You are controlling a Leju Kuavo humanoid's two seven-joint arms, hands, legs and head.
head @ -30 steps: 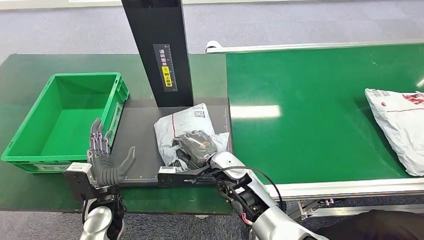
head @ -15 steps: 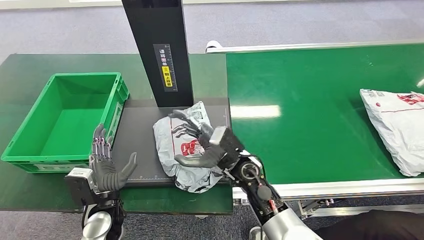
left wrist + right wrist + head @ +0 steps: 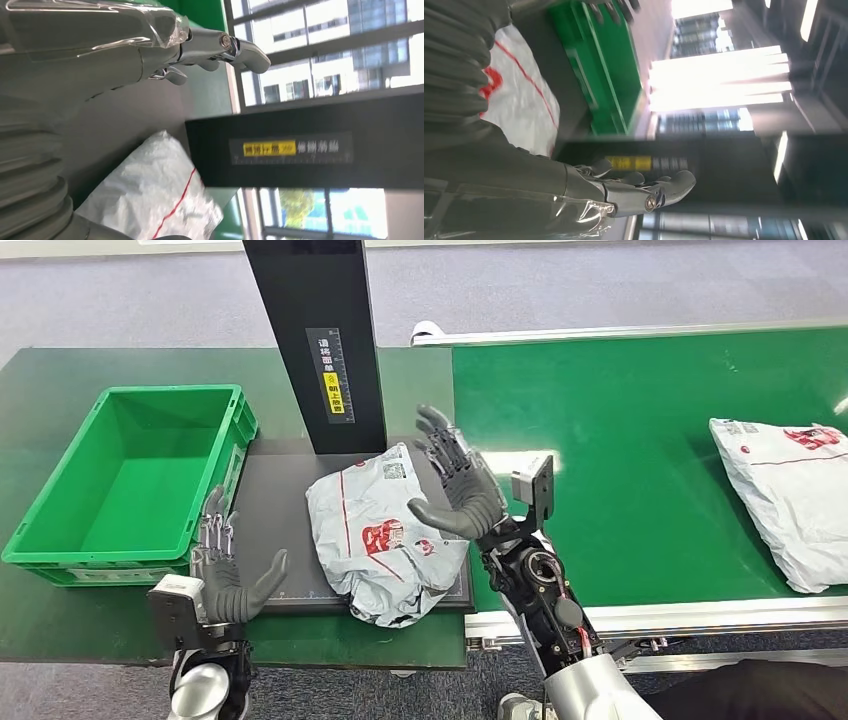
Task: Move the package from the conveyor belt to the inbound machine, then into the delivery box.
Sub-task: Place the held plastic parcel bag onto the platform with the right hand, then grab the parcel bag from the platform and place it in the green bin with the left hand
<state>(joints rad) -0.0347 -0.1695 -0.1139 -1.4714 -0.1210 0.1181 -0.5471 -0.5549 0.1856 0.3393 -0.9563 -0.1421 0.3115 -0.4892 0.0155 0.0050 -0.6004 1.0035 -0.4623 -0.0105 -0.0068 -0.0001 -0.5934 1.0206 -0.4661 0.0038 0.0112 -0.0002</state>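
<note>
Head view: the package (image 3: 385,535) — a grey-white poly mailer with red markings and a small printed label — lies crumpled on the dark platform (image 3: 275,510) of the inbound machine, at the foot of the machine's black upright column (image 3: 315,340). Its near corner overhangs the platform's front edge. The column carries a yellow-and-white label strip (image 3: 333,375).

Right hand (image 3: 455,485): released, fingers spread and pointing up, palm turned toward the package. It sits raised over the package's right edge; contact cannot be judged from this angle. In the right wrist view the hand (image 3: 634,192) holds nothing, with the package (image 3: 519,95) beside it.

Left hand (image 3: 225,570): also released, fingers extended upward, thumb out to the side, grasping nothing. It sits at the platform's front-left corner, just beside the green delivery box (image 3: 60,505) and apart from the package. In the left wrist view its fingers (image 3: 220,47) are spread over the platform, with the package (image 3: 150,195) lying near.

The delivery box stands on the dark green worktop (image 3: 50,375), touching or nearly touching the platform's left edge.

A 2nd package (image 3: 790,490) — white, red print — lies on the green conveyor belt (image 3: 620,410), at the far right, well apart from the machine.
</note>
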